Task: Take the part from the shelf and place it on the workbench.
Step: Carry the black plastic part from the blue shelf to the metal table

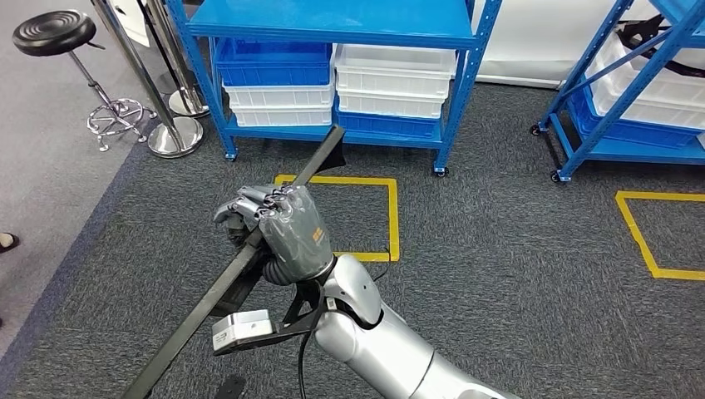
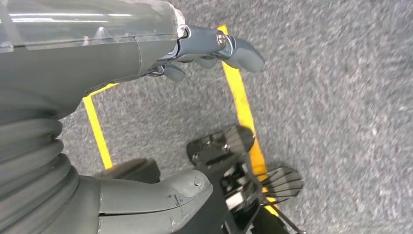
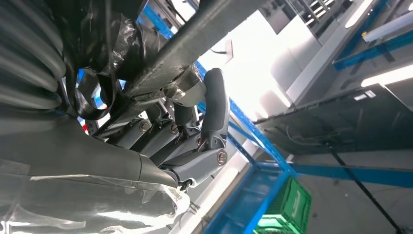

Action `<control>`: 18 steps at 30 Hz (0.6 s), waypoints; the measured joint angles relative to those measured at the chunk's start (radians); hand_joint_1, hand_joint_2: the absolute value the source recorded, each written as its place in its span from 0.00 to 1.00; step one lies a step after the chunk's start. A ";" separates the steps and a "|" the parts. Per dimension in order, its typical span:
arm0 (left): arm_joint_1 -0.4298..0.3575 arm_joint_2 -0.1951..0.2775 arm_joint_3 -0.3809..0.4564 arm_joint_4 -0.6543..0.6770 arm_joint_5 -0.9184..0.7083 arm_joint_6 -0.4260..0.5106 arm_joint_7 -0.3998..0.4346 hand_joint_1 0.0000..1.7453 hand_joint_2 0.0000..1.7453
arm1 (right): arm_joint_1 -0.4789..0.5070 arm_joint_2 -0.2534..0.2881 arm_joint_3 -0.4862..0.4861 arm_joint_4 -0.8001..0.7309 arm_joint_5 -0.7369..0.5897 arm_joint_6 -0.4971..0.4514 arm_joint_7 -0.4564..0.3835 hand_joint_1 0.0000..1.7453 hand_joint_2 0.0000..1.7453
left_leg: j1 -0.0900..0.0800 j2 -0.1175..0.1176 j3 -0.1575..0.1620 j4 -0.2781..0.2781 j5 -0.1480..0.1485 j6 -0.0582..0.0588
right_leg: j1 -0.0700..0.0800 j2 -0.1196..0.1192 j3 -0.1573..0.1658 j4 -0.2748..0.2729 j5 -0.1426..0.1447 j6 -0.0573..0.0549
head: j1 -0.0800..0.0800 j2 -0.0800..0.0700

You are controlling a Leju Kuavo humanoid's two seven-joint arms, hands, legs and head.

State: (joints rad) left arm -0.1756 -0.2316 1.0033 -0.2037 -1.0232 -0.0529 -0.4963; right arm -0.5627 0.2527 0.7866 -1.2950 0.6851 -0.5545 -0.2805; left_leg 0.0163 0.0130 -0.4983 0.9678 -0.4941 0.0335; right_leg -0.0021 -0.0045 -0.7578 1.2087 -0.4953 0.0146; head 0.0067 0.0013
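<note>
Fingers [image 1: 249,208] of right hand [image 1: 287,229] grip black bar [image 1: 241,266]; left hand [image 2: 146,53] holds nothing; shelf [image 1: 332,21] bins [image 1: 395,79] stacked.

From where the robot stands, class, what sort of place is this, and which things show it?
Probably a warehouse or factory workshop: blue metal shelving racks holding stacked blue and white plastic bins, and yellow tape rectangles marking bays on grey carpet.
</note>
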 joint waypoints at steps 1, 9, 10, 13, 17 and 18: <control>0.001 0.000 0.000 0.000 0.000 0.000 0.000 0.00 1.00 | 0.000 -0.001 0.000 0.003 0.000 0.003 0.001 1.00 1.00 | 0.000 0.000 -0.010 0.002 0.007 0.000 | -0.003 0.000 -0.018 0.059 -0.029 0.003 | 0.000 0.000; 0.004 0.001 -0.002 0.000 0.004 0.004 -0.002 0.00 1.00 | -0.002 -0.003 0.000 0.008 -0.041 0.026 -0.006 1.00 1.00 | -0.005 0.001 -0.052 0.033 0.018 -0.030 | -0.001 0.003 0.163 -0.180 0.030 -0.015 | 0.000 0.000; 0.004 0.001 -0.002 0.000 0.005 0.005 -0.002 0.00 1.00 | -0.002 -0.003 0.000 0.008 -0.046 0.029 -0.008 1.00 1.00 | -0.004 0.003 -0.053 0.032 0.019 -0.037 | -0.002 0.005 0.161 -0.181 0.033 -0.021 | 0.000 0.000; 0.003 0.001 -0.002 0.000 0.008 0.005 -0.004 0.00 1.00 | -0.004 0.000 0.000 0.008 -0.058 0.033 -0.015 1.00 1.00 | 0.001 0.000 -0.078 0.086 -0.022 -0.052 | -0.008 0.012 0.161 -0.194 0.045 -0.042 | 0.000 0.000; 0.006 0.002 -0.002 0.000 0.009 0.010 -0.004 0.00 1.00 | -0.004 0.003 0.000 0.011 -0.070 0.036 -0.022 1.00 1.00 | 0.004 -0.004 -0.181 0.313 -0.121 -0.062 | -0.006 0.028 0.152 -0.191 0.051 -0.051 | 0.000 0.000; 0.007 0.002 -0.002 0.000 0.009 0.012 -0.004 0.00 1.00 | -0.004 0.002 0.000 0.012 -0.070 0.036 -0.023 1.00 1.00 | 0.004 -0.005 -0.181 0.315 -0.110 -0.062 | -0.006 0.036 0.149 -0.188 0.052 -0.051 | 0.000 0.000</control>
State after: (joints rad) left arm -0.1683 -0.2296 1.0011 -0.2037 -1.0141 -0.0409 -0.5005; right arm -0.5665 0.2552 0.7866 -1.2832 0.6147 -0.5188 -0.3033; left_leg 0.0204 0.0080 -0.6797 1.2833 -0.6043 -0.0287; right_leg -0.0082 0.0313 -0.6090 1.0208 -0.4438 -0.0365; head 0.0062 0.0011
